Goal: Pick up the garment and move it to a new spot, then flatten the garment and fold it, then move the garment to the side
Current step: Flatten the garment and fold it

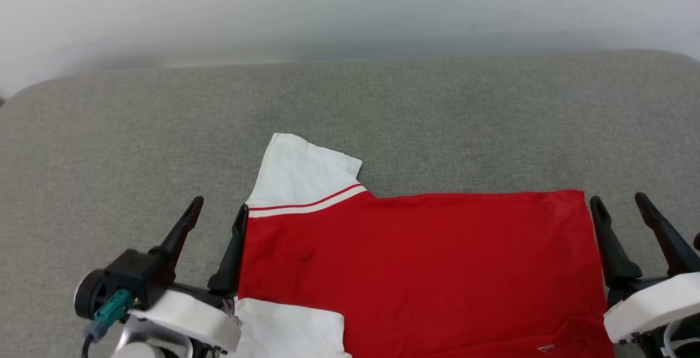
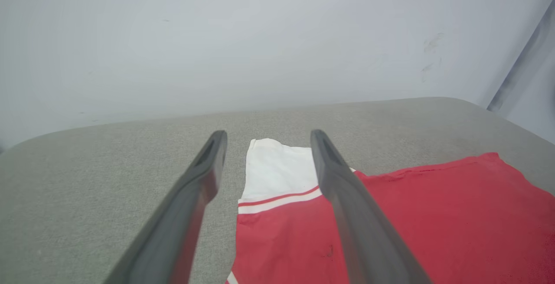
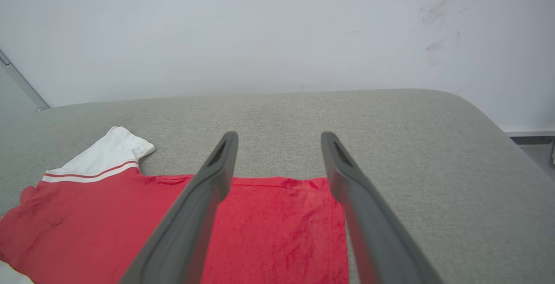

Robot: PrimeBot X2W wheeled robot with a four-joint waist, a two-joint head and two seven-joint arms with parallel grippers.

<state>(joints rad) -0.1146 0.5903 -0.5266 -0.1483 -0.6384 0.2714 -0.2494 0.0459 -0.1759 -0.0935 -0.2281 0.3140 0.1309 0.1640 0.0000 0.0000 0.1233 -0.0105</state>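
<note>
Both sets of dark fingers stand spread and hold nothing: in the head view, the left gripper [image 1: 220,205] with its inner finger overlapping the sleeve-side edge of the garment [image 1: 426,259], the right gripper [image 1: 618,199] just beside the hem. The red shirt lies flat between them on the grey padded surface [image 1: 383,101], one white sleeve [image 1: 306,175] reaching toward the pale wall [image 1: 350,8]. Its near part runs off the head view's bottom edge, and the left gripper's white housing covers part of the nearer sleeve [image 1: 290,330].
</note>
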